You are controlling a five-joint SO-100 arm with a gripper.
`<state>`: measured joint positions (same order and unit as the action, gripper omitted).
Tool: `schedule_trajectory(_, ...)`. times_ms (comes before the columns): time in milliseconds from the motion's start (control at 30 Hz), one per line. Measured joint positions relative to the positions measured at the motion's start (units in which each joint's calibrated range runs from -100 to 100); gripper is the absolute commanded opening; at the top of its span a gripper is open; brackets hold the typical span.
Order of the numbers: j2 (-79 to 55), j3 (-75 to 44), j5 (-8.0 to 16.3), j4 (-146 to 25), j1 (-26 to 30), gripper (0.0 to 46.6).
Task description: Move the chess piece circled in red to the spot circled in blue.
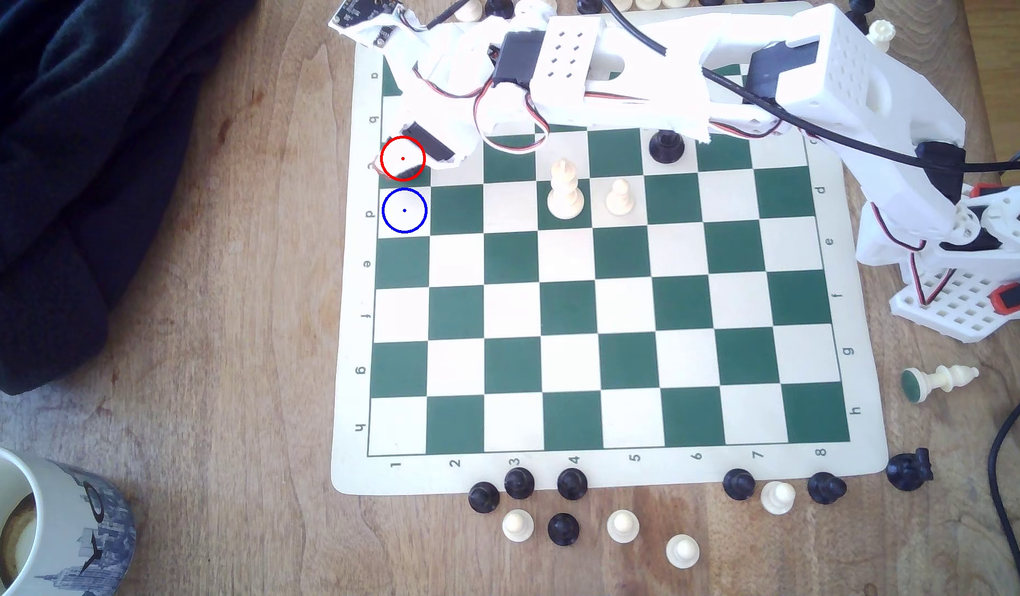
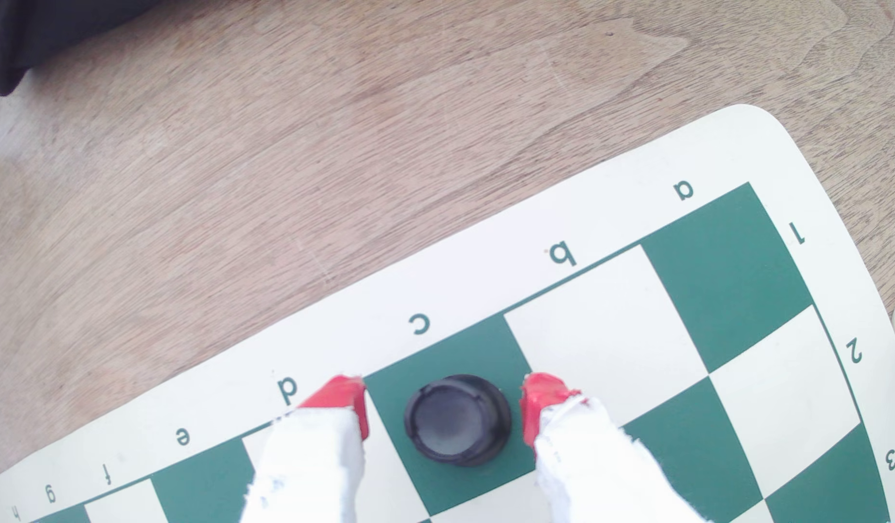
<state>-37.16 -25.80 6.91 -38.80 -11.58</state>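
Note:
The chess piece (image 2: 458, 420) is a short glossy black piece with a round base, standing on the dark green square by the letter c at the board's edge. My gripper (image 2: 442, 402) is open, with one red fingertip (image 2: 342, 397) on each side of the piece and a small gap on both sides. In the exterior view the gripper (image 1: 407, 156) hangs over the red ring and covers most of the piece. The spot (image 1: 404, 210) is the cream square with the blue ring, one square nearer the front, and nothing stands on it.
A tall white piece (image 1: 565, 192), a white pawn (image 1: 619, 197) and a black piece (image 1: 666, 146) stand mid-board. Several loose pieces line the board's front edge (image 1: 565, 524). A mug (image 1: 43, 527) and dark cloth (image 1: 66, 172) lie at the exterior view's left.

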Motion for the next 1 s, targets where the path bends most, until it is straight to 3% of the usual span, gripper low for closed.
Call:
schedule_trajectory(233,0.0,0.0,-0.05,0.0,0.88,15.8)
schedule_trajectory(500,0.0,0.0,-0.05,0.0,0.81,11.7)
schedule_trajectory(700,0.0,0.0,-0.05,0.0,0.81,5.6)
schedule_trajectory(1000,0.0,0.0,-0.05,0.0,0.81,3.5)
